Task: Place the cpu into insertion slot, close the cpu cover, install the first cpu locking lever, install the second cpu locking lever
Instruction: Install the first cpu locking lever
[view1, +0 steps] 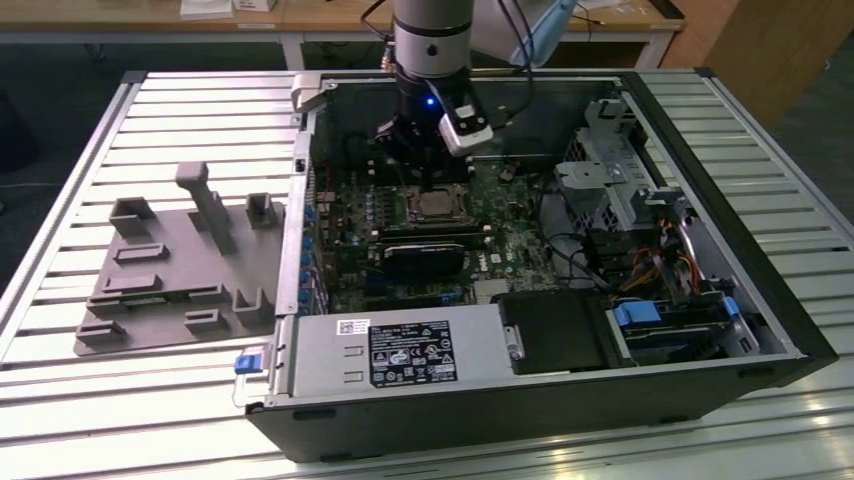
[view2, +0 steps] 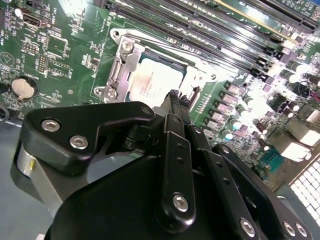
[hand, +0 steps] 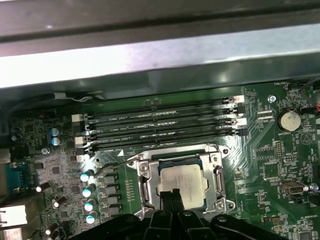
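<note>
The gripper is hanging just over the cpu with its fingers pressed together, gripping nothing. Whether the tips are touching the chip is hard to say. The cpu is sitting in the slot on the green board. The cover is lying flat around it, framing its silver top.

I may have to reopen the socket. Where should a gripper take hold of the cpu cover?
Likely an outer edge of the cpu cover, from the side: the thin frame lies flat over the cpu, so only its rim offers a pinch. Which side hinges I cannot tell.
</note>
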